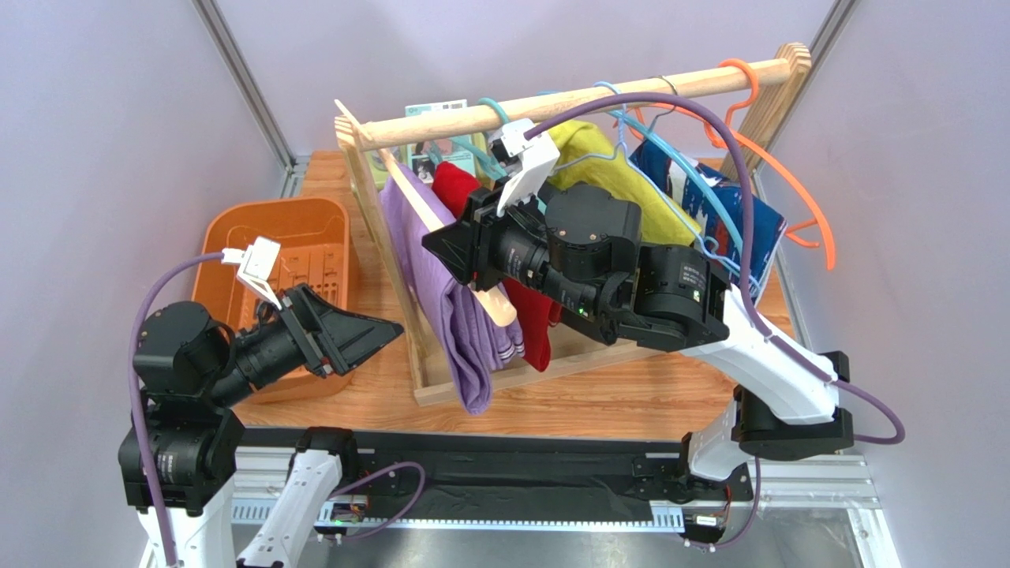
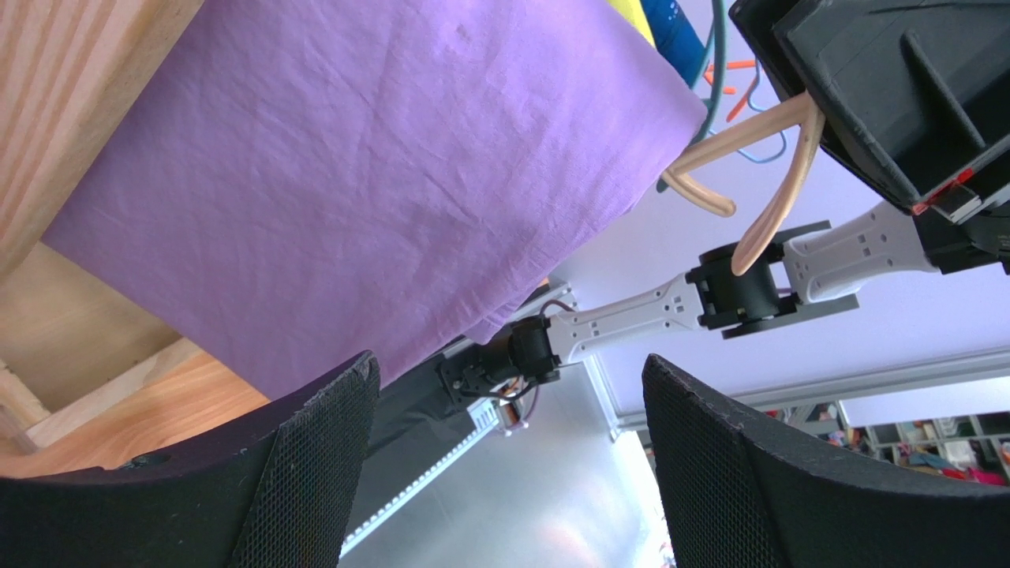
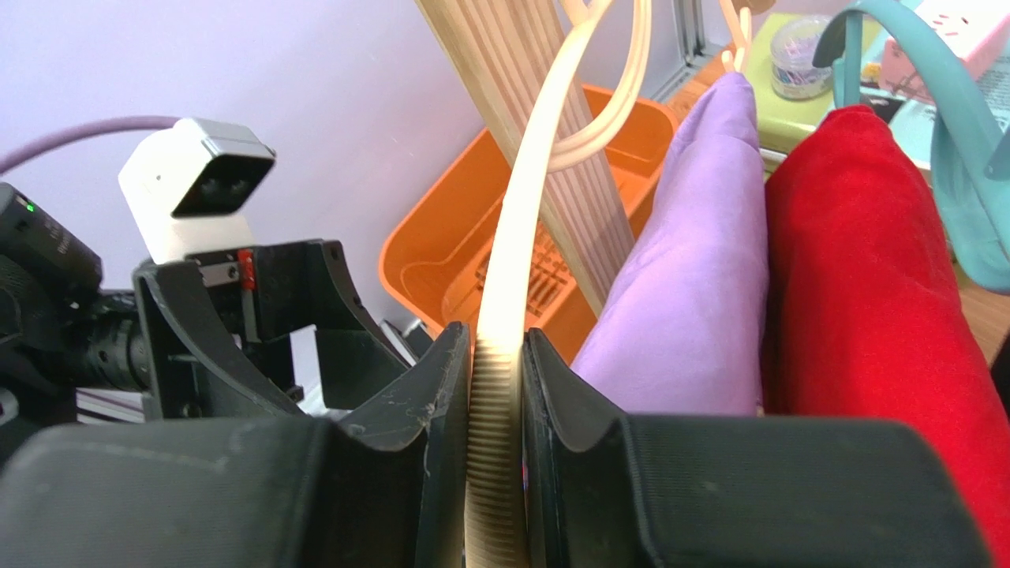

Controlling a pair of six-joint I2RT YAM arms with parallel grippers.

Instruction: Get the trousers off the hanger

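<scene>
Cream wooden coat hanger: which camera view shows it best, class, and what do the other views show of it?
Right wrist: the cream wooden coat hanger runs up mid-frame, clamped in the right pincer. Top external shows only its slanted arm above the lavender trousers; left wrist, just its curved parts.

**Pale walls around a wooden table**

You are looking into a booth with plain, pale lilac-grey walls (image 1: 95, 142) on the left, back and right, with slim metal posts (image 1: 241, 77) at the back corners. The light is soft and even. A wooden table (image 1: 617, 397) sits in the middle, with a wooden clothes rack (image 1: 700, 78) standing on it. The left wrist view shows you cluttered shelves (image 2: 931, 440) further off.
</scene>
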